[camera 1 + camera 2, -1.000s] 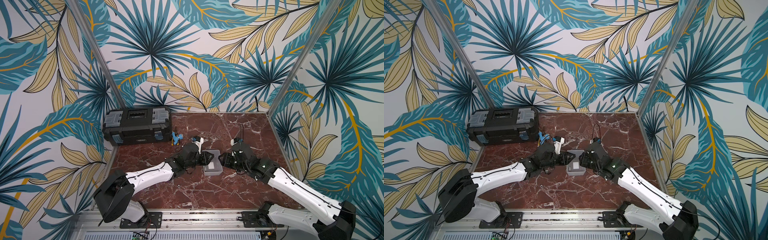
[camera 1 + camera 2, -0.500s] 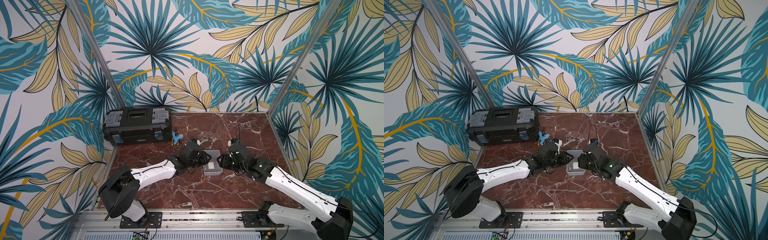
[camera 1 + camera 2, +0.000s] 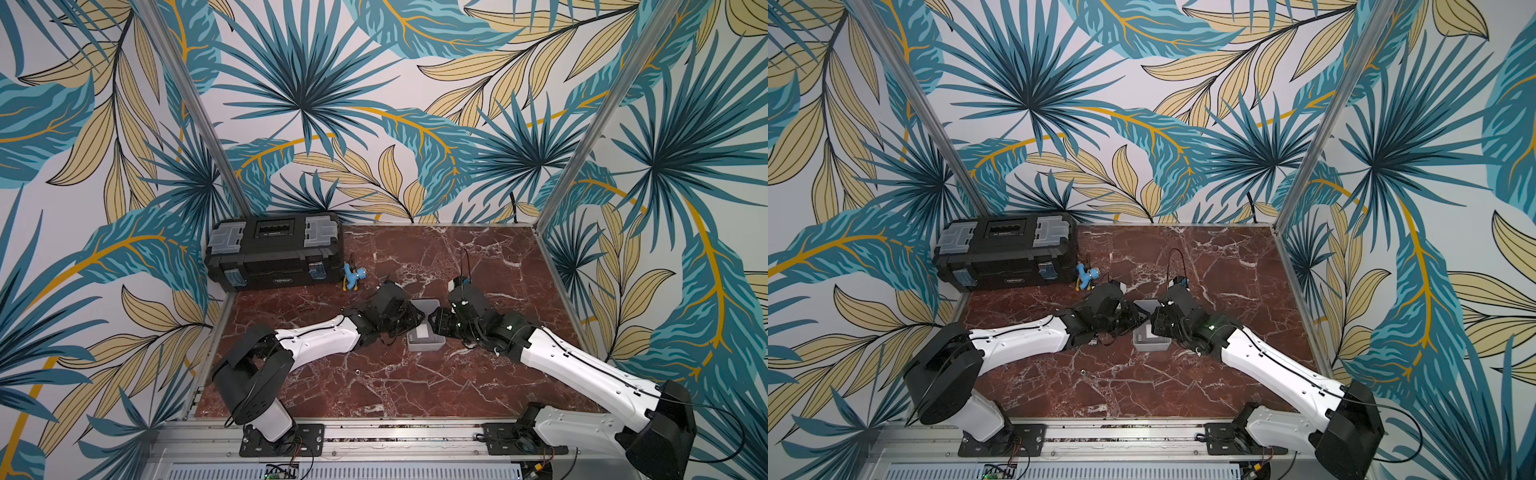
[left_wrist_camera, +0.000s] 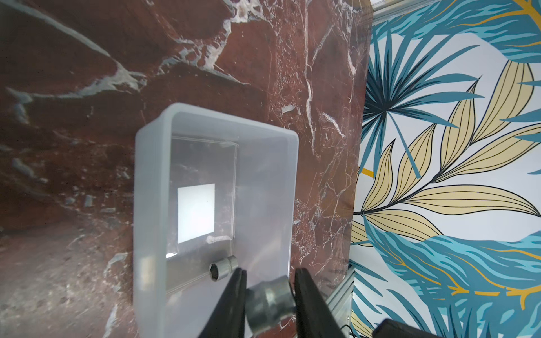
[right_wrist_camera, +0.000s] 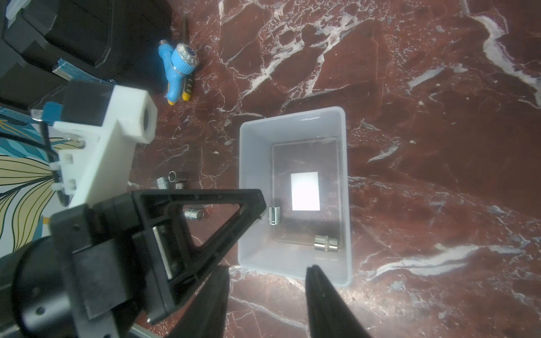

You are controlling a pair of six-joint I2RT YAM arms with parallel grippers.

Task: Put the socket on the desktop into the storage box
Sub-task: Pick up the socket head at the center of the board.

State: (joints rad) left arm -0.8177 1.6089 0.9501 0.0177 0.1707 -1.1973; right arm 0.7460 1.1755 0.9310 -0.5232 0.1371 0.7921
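My left gripper (image 4: 270,273) is shut on a dull silver socket (image 4: 270,301), held over one long side of the storage box (image 4: 152,187). In the right wrist view this socket (image 5: 274,215) is out of sight. A smaller socket (image 4: 224,267) lies on the box floor, on the near side of its white label. Three more sockets (image 5: 178,176) lie on the desktop (image 3: 415,386) beside the box. My right gripper (image 5: 268,301) is open and empty, low over the desktop just outside the box's long wall. In both top views the two grippers meet over the box (image 3: 426,345) (image 3: 1152,345).
A large black toolbox (image 3: 274,253) stands at the back left. A blue tool (image 3: 353,276) lies on the marble in front of it. A tiny metal piece (image 3: 357,371) sits nearer the front. Aluminium rails edge the desktop.
My left gripper has moved right, from beside the box to over its edge, with the socket in it. The right arm has shifted slightly to the left.
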